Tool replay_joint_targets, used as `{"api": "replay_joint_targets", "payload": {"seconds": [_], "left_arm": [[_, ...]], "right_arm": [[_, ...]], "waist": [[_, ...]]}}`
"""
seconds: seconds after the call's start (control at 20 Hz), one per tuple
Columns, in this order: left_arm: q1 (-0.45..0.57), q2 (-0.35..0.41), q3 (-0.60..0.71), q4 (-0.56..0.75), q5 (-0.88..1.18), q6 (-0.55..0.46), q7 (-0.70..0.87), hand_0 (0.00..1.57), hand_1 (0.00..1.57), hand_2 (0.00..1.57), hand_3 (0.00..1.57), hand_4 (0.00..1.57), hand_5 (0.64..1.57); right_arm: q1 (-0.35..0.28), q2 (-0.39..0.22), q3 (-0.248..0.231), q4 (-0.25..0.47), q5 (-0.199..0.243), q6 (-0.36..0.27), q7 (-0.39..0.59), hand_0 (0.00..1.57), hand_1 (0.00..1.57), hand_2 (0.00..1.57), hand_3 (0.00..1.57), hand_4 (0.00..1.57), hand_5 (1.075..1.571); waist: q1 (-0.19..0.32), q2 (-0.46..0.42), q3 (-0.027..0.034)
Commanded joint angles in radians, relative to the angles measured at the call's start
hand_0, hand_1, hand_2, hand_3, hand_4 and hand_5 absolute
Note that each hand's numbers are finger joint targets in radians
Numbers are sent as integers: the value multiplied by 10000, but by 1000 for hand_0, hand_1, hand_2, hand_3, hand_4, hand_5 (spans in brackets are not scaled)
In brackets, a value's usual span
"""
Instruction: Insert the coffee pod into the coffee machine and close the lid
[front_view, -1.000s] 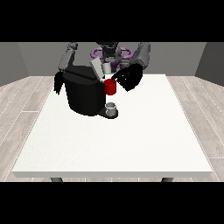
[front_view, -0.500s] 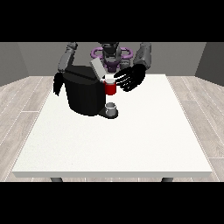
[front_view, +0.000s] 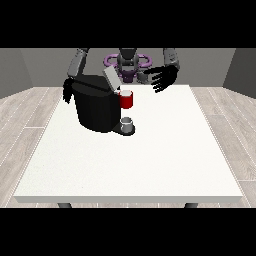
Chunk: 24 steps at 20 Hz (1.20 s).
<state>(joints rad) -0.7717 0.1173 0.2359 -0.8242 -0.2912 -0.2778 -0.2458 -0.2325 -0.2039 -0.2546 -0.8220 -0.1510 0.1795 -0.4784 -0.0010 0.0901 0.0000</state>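
coffee machine (front_view: 97, 107) sitting on the white surface (front_view: 150, 160), lid (front_view: 111, 79) tilting up — red thing at the machine (front_view: 127, 99) | robot hand at the view's right (front_view: 161, 78) hovering, fingers spreading open | robot hand at the view's left (front_view: 67, 92) hanging beside the machine — fingers: cannot tell | grey thing (front_view: 127, 122) sitting on the machine's base

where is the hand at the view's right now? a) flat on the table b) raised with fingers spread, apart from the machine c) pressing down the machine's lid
b: the hand at the view's right hangs in the air with fingers spread, off to the side of the coffee machine.
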Motion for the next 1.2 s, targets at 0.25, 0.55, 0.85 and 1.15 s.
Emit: {"api": "replay_joint_targets", "payload": {"seconds": [0.25, 0.55, 0.85, 1.15], "left_arm": [[3905, -733, -131, -263, 714, -844, -1212, 0, 0, 0, 0, 242, 1571], [5636, -187, 473, 161, 986, -741, -1621, 0, 0, 0, 0, 325, 1571], [6324, 289, 747, 214, 1310, -1211, -1544, 0, 0, 0, 0, 340, 1571], [6917, 57, 545, -267, 1354, -1066, -2296, 0, 0, 0, 0, 181, 1571]], "right_arm": [[2017, 718, 838, -533, 672, -156, -605, 0, 0, 0, 0, 0, 1571], [2460, 1634, 2862, -3221, 1677, -456, 1361, 0, 0, 0, 0, 0, 1571], [2194, 2024, 4507, -5253, 1663, -1294, 1974, 0, 0, 0, 0, 268, 1571], [2080, 2033, 5277, -7421, 2285, -2153, 2768, 0, 0, 0, 0, 200, 1571]], "waist": [[575, -2569, -4], [-718, -3875, -21], [-819, -4328, -12], [-838, -3874, -5]]}}
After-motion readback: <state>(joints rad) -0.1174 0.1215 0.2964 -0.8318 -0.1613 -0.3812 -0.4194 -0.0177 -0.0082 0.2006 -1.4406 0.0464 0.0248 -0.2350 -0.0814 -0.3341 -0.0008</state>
